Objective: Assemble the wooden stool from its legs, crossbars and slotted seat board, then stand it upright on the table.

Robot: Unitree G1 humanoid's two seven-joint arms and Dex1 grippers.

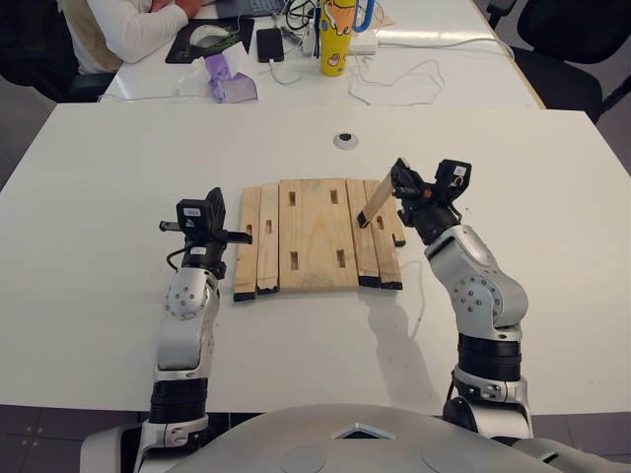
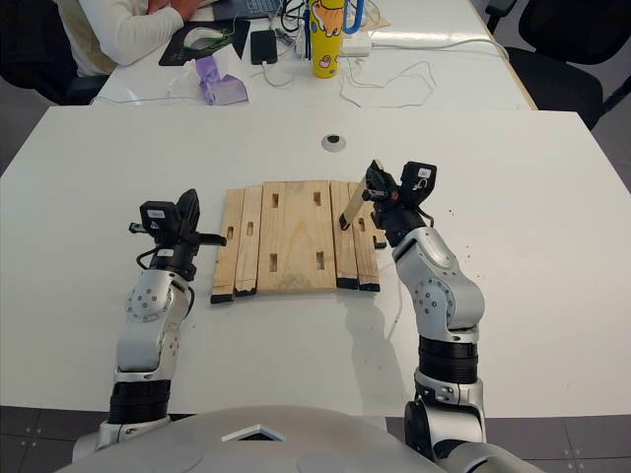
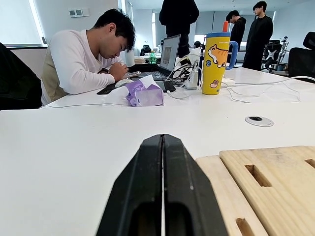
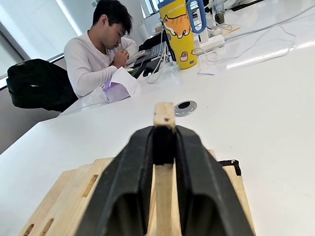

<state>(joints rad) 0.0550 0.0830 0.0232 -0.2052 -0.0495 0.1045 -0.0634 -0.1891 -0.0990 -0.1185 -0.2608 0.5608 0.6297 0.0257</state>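
Lying flat at the middle of the white bench [image 1: 118, 177]: the slotted seat board [image 1: 315, 234], with four slots facing up. Lying edge to edge against it: a left pair of legs [image 1: 257, 239] on the robot's left and a right pair of legs [image 1: 375, 246] on its right, all with dark-tipped ends pointing toward the robot. Clamping a thin crossbar [image 1: 376, 204] between the fingers of the right gripper [image 1: 402, 182], above the far end of the right pair of legs. Holding that crossbar tilted, with its upper end in the fingers and its lower end slanting down toward the seat board. Not determinable whether the lower end is touching the wood beneath. Pressing the fingers of the left gripper [image 1: 215, 205] together with nothing between them, low over bare bench just beside the left pair of legs. Sitting in the bench top beyond the boards, well apart from them: a round grommet [image 1: 345, 140]. Standing on a second bench behind: a yellow cup [image 1: 336, 37], with a purple tissue pack [image 1: 229, 79] and loose white cables [image 1: 404, 84] lying near it.
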